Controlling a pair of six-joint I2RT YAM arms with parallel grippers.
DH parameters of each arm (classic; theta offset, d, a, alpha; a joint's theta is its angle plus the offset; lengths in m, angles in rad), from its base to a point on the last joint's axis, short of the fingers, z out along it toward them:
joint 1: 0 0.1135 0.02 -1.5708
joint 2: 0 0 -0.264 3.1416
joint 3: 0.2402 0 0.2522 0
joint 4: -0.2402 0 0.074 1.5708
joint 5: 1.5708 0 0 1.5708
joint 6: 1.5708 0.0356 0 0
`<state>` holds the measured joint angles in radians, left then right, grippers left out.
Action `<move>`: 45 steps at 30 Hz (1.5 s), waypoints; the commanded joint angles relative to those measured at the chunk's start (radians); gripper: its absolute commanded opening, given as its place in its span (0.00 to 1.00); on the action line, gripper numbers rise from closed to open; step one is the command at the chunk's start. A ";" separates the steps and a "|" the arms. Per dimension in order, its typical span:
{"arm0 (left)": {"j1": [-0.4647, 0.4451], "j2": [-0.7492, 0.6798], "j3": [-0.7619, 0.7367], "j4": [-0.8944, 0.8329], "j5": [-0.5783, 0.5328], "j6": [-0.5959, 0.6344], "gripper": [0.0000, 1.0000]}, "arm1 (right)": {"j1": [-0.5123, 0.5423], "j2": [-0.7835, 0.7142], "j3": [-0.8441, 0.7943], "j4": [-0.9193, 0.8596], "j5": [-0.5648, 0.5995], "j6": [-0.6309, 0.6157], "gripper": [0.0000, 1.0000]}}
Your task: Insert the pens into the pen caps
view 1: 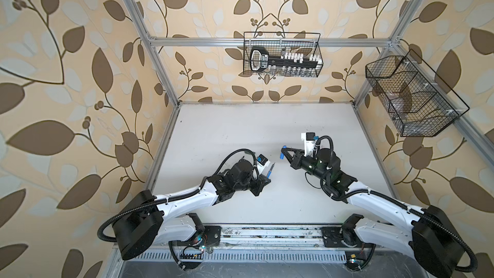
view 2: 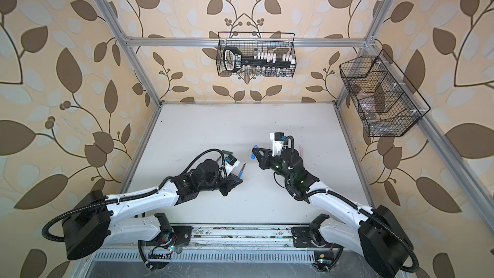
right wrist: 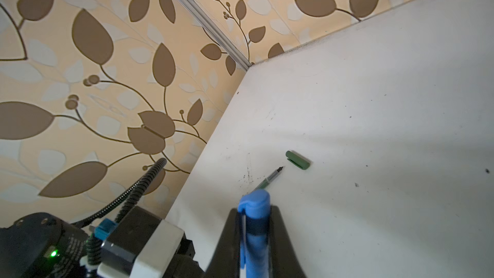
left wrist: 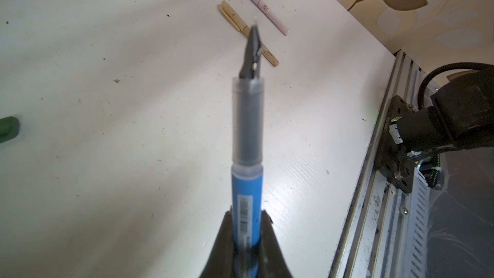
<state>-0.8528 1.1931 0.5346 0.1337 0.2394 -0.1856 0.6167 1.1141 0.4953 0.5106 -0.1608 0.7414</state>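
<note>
Above the middle of the white surface (view 1: 240, 127), two arms face each other, each holding half of one marker. The left pincer (left wrist: 247, 219) is clenched low on the barrel of the blue pen (left wrist: 247, 183), near its barcode. That grip leaves the clear neck and dark tip free to enter a sleeve. The right pincer (right wrist: 254, 213) is clamped on the blue cap (right wrist: 255, 203). In both top views the cap sits crosswise between the fingers, with both ends clear. Which end is the open mouth is hard to tell from these angles. Pen and cap are apart, with a gap of bare surface between them, so the step appears to be lining up the tip before the push.

The green pen (right wrist: 270, 179) lies uncapped on the surface, and the green cap (right wrist: 297, 159) rests just beside its tip, apparently next in line. Across the surface, the tan pen (left wrist: 234, 16) and the pink pen (left wrist: 263, 6) lie near each other. Both look already capped, though the held tip hides part of the tan one.
</note>
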 commanded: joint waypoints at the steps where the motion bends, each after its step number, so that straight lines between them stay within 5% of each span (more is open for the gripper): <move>1: -0.014 -0.030 0.031 0.033 0.006 0.018 0.00 | 0.021 0.022 -0.015 0.141 -0.019 0.043 0.13; 45: -0.018 -0.130 0.010 0.042 -0.018 0.011 0.00 | 0.098 0.017 -0.090 0.274 -0.062 0.088 0.13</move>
<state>-0.8650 1.0912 0.5343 0.1368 0.2310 -0.1856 0.7048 1.1168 0.4225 0.7437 -0.2077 0.8078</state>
